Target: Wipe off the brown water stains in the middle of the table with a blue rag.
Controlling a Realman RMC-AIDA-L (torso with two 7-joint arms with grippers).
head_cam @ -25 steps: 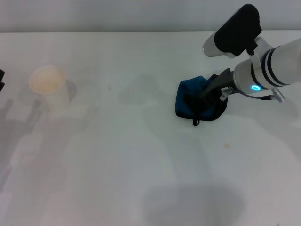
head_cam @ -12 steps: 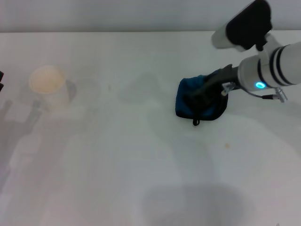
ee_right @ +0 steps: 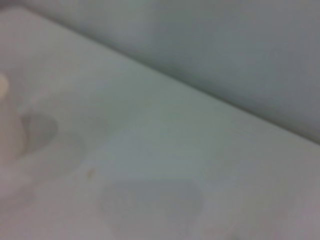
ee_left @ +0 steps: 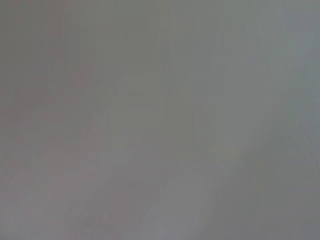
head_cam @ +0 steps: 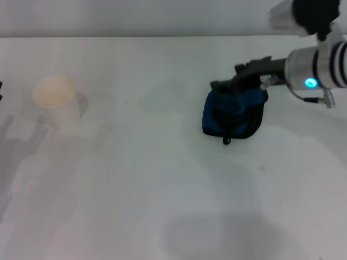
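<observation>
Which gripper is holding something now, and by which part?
Nothing is held. The right gripper is above the blue rag's far edge; the rag lies on the table.

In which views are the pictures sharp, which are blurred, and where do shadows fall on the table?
Head view: fairly sharp; the blue rag and right gripper show clearly, and soft grey shadows lie on the table, near edge and beside the paper cup. Left wrist view: a featureless grey blur. Right wrist view: out of focus, with faint shadows on the table.

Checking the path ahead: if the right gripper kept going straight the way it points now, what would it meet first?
Probably nothing soon: the right gripper points left over the blue rag's far edge, toward bare table. Height is unclear.
</observation>
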